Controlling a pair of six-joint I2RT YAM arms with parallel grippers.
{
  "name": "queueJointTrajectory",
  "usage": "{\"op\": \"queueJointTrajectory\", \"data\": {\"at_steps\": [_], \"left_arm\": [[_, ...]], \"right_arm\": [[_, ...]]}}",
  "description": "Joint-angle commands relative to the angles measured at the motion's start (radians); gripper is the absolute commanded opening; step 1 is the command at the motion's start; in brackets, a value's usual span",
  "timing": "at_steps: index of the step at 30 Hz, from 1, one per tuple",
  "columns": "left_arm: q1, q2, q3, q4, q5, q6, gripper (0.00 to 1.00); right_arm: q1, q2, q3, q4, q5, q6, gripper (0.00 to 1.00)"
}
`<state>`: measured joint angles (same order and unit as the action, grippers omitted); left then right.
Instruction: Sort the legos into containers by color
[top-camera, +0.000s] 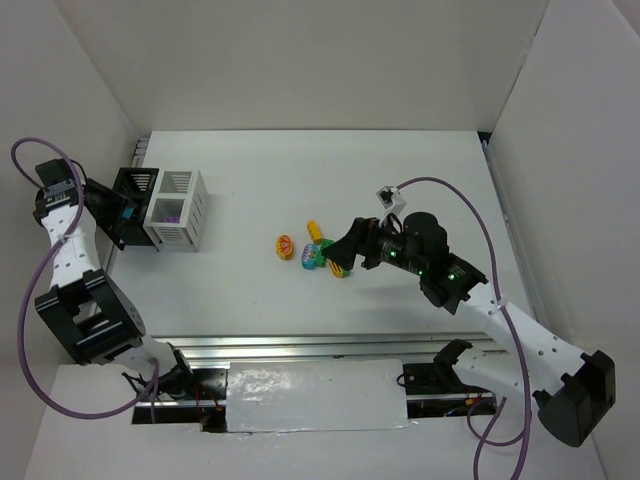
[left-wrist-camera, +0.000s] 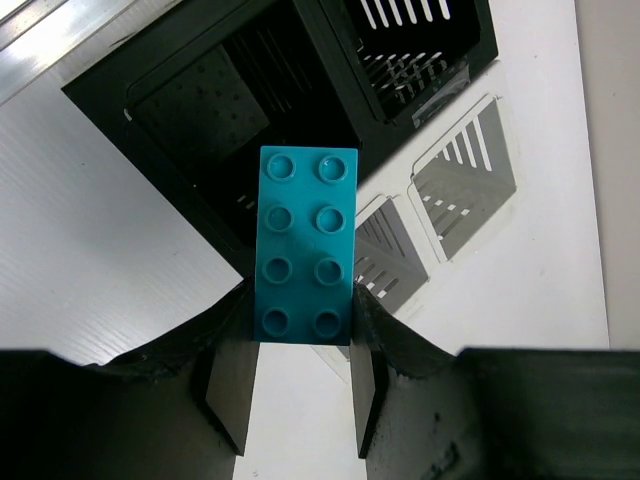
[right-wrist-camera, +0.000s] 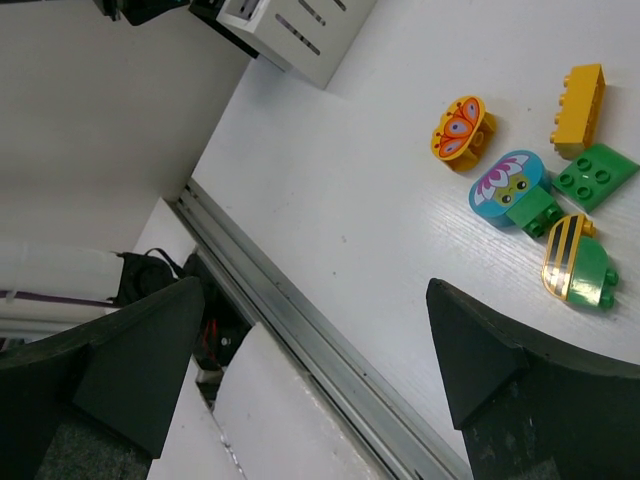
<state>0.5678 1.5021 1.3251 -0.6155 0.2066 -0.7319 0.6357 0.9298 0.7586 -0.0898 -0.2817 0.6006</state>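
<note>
My left gripper is shut on a teal eight-stud lego and holds it over the black container, which fills the top of the left wrist view. The white container adjoins it on the right, with something purple inside. Several legos lie mid-table: an orange butterfly piece, a yellow brick, a green brick, a teal flower piece and a striped yellow-green piece. My right gripper is open and empty, just right of this pile.
White walls enclose the table on the left, back and right. A metal rail runs along the near edge, also in the right wrist view. The containers stand close to the left wall.
</note>
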Motion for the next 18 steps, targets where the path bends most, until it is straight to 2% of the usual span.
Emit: {"op": "queueJointTrajectory", "data": {"at_steps": [1, 4, 7, 10, 12, 13, 15, 16, 18], "left_arm": [[0.018, 0.023, 0.030, 0.029, 0.027, 0.017, 0.32], [0.023, 0.030, 0.011, 0.048, 0.045, 0.015, 0.37], [0.027, 0.041, 0.011, 0.054, 0.040, 0.019, 0.45], [0.026, 0.050, 0.025, 0.053, 0.037, 0.023, 0.61], [0.027, 0.053, 0.042, 0.043, 0.045, 0.023, 0.65], [0.027, 0.055, 0.048, 0.039, 0.047, 0.023, 0.72], [0.027, 0.055, 0.062, 0.031, 0.045, 0.023, 0.95], [0.030, 0.055, 0.065, 0.027, 0.048, 0.025, 1.00], [0.029, 0.041, 0.083, 0.014, 0.051, 0.028, 1.00]], "right_arm": [[-0.004, 0.010, -0.010, 0.064, -0.017, -0.015, 1.00], [-0.005, 0.018, -0.015, 0.067, -0.014, -0.015, 1.00], [-0.005, 0.026, -0.013, 0.071, -0.020, -0.016, 1.00], [-0.004, 0.032, -0.013, 0.074, -0.027, -0.016, 1.00], [-0.002, 0.038, -0.012, 0.074, -0.027, -0.015, 1.00], [-0.004, 0.043, -0.012, 0.076, -0.030, -0.016, 1.00], [-0.004, 0.046, -0.010, 0.078, -0.036, -0.016, 1.00], [-0.004, 0.046, -0.008, 0.078, -0.036, -0.016, 0.99], [-0.004, 0.047, -0.011, 0.078, -0.034, -0.018, 1.00]]}}
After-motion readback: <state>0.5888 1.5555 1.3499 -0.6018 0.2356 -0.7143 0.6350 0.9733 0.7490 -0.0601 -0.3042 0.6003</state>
